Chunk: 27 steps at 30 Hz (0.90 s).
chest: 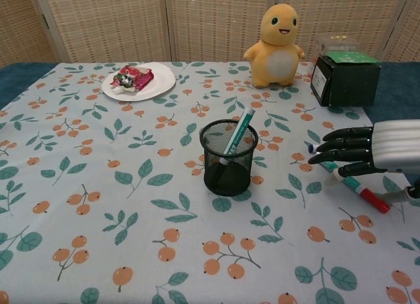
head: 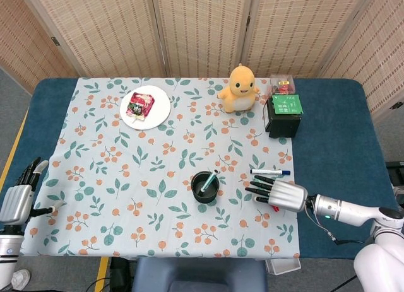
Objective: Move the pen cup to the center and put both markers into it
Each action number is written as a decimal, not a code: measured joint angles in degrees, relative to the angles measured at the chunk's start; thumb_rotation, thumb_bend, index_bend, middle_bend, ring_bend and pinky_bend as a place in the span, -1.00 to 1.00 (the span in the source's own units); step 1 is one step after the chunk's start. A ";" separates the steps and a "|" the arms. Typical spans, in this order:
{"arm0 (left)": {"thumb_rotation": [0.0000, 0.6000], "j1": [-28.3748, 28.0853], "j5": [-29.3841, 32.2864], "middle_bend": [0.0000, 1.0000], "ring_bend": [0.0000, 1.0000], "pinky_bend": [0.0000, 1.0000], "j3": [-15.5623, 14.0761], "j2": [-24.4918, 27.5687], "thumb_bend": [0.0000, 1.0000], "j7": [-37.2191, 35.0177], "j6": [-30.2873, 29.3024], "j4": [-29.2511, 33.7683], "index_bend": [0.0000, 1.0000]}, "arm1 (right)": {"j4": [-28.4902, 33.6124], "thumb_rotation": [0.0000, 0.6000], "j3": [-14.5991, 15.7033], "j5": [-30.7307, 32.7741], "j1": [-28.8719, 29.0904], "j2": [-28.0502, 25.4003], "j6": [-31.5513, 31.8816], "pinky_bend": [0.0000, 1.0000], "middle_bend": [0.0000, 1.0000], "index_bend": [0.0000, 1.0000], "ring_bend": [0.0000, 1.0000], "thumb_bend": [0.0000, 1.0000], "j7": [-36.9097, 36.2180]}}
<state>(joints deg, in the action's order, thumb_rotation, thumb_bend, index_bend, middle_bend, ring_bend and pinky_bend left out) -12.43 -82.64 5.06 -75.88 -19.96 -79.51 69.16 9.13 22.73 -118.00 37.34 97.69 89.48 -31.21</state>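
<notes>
A staged indoor test space; woven folding screens (head: pixel 202 27) wall it off. A table (head: pixel 334 134) wears a leaf-print cloth (head: pixel 126 178); props sit scattered.

Pen cup (chest: pixel 228 158) mid-counter, one marker (chest: pixel 237 131) in it. Second marker (chest: pixel 357 186) right of cup, under right hand (chest: pixel 374 150). Plush toy (chest: pixel 278 37) behind; plate (chest: pixel 146 83) behind-left.
</notes>
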 measured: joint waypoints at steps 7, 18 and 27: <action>1.00 0.33 -0.46 -1.00 -1.00 -0.58 0.05 0.45 -0.90 -0.16 -0.77 0.53 -1.00 | 0.15 1.00 -0.02 0.80 -0.18 1.64 -0.60 -1.00 -1.00 -0.64 -1.00 -0.47 -0.12; 1.00 0.66 -0.50 -1.00 -1.00 -0.58 0.25 0.86 -0.90 -0.33 -1.22 0.92 -1.00 | 0.44 1.00 -0.98 2.58 0.80 2.90 -1.86 -1.00 -1.00 -0.64 -1.00 -0.47 -1.60; 1.00 0.37 -0.25 -1.00 -1.00 -0.58 0.33 0.67 -0.90 0.64 -0.43 0.89 -1.00 | 1.18 1.00 -0.13 2.29 2.12 0.09 -1.90 -1.00 -1.00 -0.60 -1.00 -0.47 -1.29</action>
<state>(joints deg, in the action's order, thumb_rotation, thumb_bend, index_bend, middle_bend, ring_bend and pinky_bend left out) -12.05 -82.90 5.39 -75.21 -19.32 -79.95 70.05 10.31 22.60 -115.71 39.46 97.78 87.58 -32.51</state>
